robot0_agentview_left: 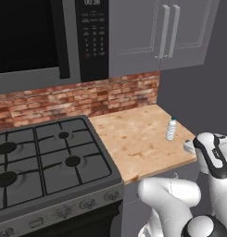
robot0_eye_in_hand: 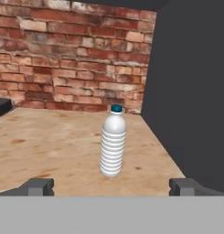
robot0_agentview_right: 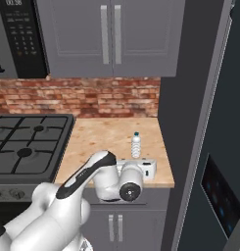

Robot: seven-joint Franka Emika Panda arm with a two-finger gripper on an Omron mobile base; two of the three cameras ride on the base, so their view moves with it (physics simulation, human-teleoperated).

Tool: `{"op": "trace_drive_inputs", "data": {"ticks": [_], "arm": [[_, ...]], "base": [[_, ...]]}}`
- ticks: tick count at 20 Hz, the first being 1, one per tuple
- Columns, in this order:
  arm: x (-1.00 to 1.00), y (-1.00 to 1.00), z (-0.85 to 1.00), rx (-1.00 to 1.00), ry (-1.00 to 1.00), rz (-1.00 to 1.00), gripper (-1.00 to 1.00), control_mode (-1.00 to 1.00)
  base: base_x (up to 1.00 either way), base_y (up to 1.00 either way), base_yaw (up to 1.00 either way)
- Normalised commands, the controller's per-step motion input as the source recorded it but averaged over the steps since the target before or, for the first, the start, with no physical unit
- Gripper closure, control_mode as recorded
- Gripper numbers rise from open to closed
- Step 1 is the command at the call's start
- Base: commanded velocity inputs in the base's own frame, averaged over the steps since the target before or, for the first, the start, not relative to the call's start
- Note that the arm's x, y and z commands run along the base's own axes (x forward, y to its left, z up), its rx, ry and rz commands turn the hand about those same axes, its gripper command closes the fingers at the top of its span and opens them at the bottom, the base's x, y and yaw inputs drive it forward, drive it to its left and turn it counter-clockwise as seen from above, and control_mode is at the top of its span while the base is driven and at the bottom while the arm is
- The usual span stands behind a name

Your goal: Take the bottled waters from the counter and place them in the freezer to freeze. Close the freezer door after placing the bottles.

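A bottled water [robot0_eye_in_hand: 113, 142], clear-whitish with a blue cap, stands upright on the counter [robot0_agentview_left: 133, 134], toward the counter's right side and near its front edge. In the hand view it rises between the two finger tips of the gripper [robot0_eye_in_hand: 112, 186], a little beyond them and touching neither; the jaws are spread wide apart and hold nothing. The same bottle shows small in the left base view [robot0_agentview_left: 171, 129] and in the right base view [robot0_agentview_right: 136, 145], alone on the tan wood-grain top with bare wood behind it and to its left.

The gripper [robot0_agentview_right: 150, 169] hangs level with the counter's front edge, just in front of the bottle, at the end of the white arm [robot0_agentview_right: 87, 181] that reaches in from below. In the left base view the hand [robot0_agentview_left: 189, 146] peeks out beside the arm's dark-jointed wrist at the counter's front right corner.

A red brick backsplash [robot0_eye_in_hand: 72, 59] runs behind the counter. Left of the counter sits a black gas stove [robot0_agentview_left: 45, 157], its grates flush against the wood. Above the stove hangs a microwave [robot0_agentview_left: 36, 37] with a dark keypad, and grey wall cabinets [robot0_agentview_right: 109, 37] with bar handles hang over the counter. Right of the counter, touching its side, rises the dark slate-grey freezer [robot0_agentview_right: 190, 122]; its flat wall stands close beside the bottle. A small dark control panel [robot0_agentview_right: 220, 196] shows on the freezer door [robot0_agentview_right: 224, 147].
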Motion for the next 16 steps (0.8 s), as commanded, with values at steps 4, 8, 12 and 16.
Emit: {"op": "trace_drive_inputs", "data": {"ticks": [4, 8, 12, 16], "arm": [[0.02, 0.0, 0.0, 0.0, 0.0, 0.02, -1.0, -1.0], [0.12, 0.0, 0.0, 0.0, 0.0, 0.01, -1.0, -1.0], [0.19, 0.0, -0.01, 0.0, 0.0, 0.01, -1.0, -1.0], [0.25, 0.0, 0.0, 0.0, 0.0, 0.01, -1.0, -1.0]], "base": [[0.0, 0.0, 0.0], [0.0, 0.0, 0.0], [0.0, 0.0, 0.0], [0.0, 0.0, 0.0]]}}
